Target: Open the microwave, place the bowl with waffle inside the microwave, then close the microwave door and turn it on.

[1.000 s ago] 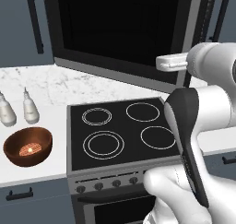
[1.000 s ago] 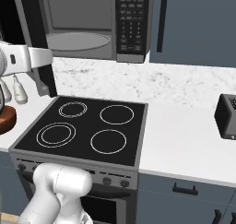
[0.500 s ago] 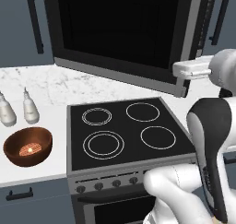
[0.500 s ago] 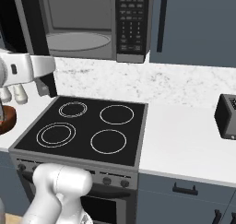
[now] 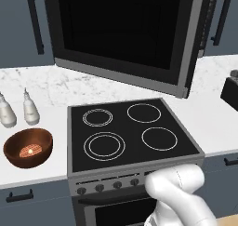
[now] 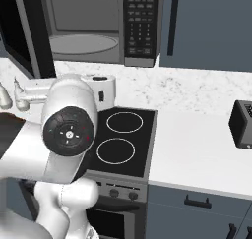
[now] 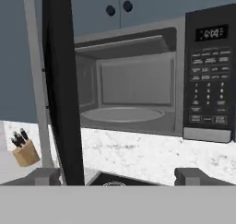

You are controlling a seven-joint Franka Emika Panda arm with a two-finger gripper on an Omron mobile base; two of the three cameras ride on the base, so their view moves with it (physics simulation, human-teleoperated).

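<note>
The microwave [image 6: 86,29] hangs above the stove with its grey inside and round turntable [image 7: 122,113] showing. The microwave door [image 5: 123,34] stands swung out to the left; in the hand view its dark edge [image 7: 60,80] rises just left of the cavity. My gripper [image 7: 120,177] is open with nothing between its fingertips [image 7: 46,176], and it faces the open cavity from in front of the counter. The reddish-brown bowl with waffle [image 5: 28,148] sits on the counter left of the stove, well away from the gripper.
Two small white bottles [image 5: 18,111] stand behind the bowl. The black stove [image 5: 128,132] lies under the microwave. A dark toaster [image 6: 242,124] sits on the right counter, and the keypad [image 6: 140,24] is on the microwave's right. A knife block [image 7: 24,149] stands far left.
The gripper opened wide and came off the door. The arm swung rightward out of the left base view and now looms large in the right base view. The door stays open.
</note>
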